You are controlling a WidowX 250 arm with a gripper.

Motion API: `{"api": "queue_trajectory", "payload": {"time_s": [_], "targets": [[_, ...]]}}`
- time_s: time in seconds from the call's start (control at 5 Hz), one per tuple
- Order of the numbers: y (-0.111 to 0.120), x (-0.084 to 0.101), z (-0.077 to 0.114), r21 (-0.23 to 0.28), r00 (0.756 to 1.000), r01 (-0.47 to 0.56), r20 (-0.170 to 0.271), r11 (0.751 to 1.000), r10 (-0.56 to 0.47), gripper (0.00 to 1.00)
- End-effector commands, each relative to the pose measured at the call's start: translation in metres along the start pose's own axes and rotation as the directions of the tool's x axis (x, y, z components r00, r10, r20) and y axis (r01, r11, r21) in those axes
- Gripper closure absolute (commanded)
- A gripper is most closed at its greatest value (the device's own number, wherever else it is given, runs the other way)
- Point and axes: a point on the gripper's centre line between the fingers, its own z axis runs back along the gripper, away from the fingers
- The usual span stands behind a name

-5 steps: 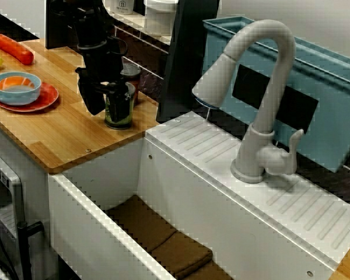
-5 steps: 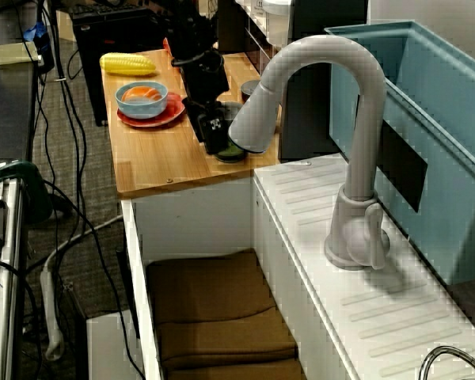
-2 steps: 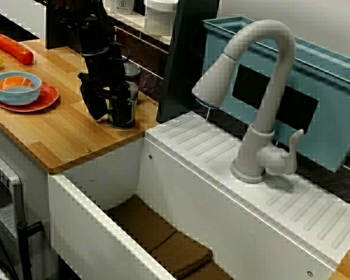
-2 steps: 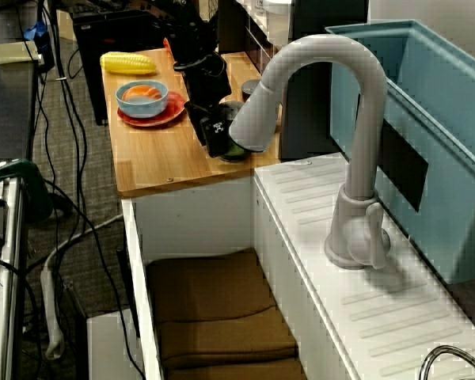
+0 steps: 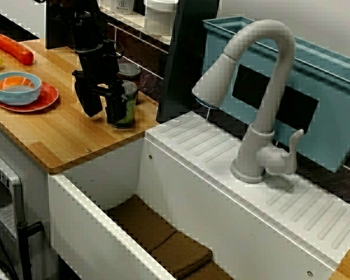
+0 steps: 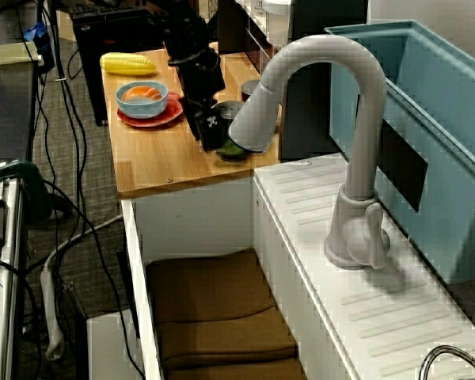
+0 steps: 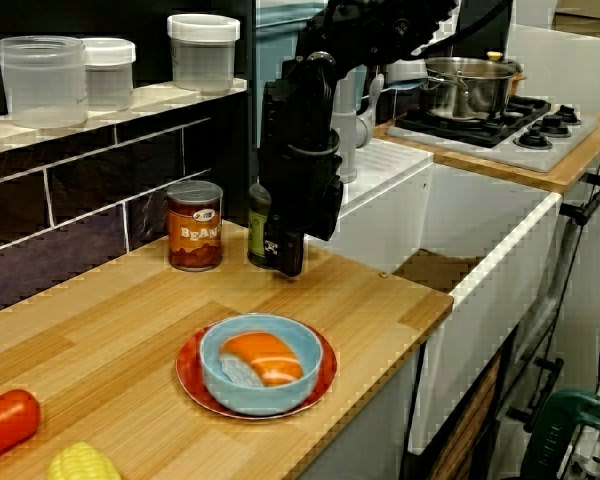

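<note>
Toppling of the green-labelled can beside the bean can [image 7: 195,225] may be caused by the gripper [image 7: 285,258], its closure not discernible.

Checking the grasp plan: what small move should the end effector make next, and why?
Probably a slow, short lift straight up. The end effector is down at the metal can with a green label, standing on the wooden counter beside the brown bean can; sideways motion could knock that can, and the grip is hidden.

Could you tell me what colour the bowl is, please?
Light blue; the bowl shows best in the counter-level view.
</note>
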Motion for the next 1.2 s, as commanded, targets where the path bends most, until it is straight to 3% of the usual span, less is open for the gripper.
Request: {"api": "queue_trajectory", "payload": {"time_s": [0.0, 0.4, 1.0], "targets": [[0.02, 0.012, 0.038, 0.061, 0.997, 0.039, 0.062, 0.997, -0.043, 0.0], [0.036, 0.012, 0.044, 0.137, 0.998, 0.066, 0.012, 0.988, -0.068, 0.0], [0.079, 0.016, 0.057, 0.133, 1.0, -0.003, 0.012, 0.991, 0.002, 0.0]]}}
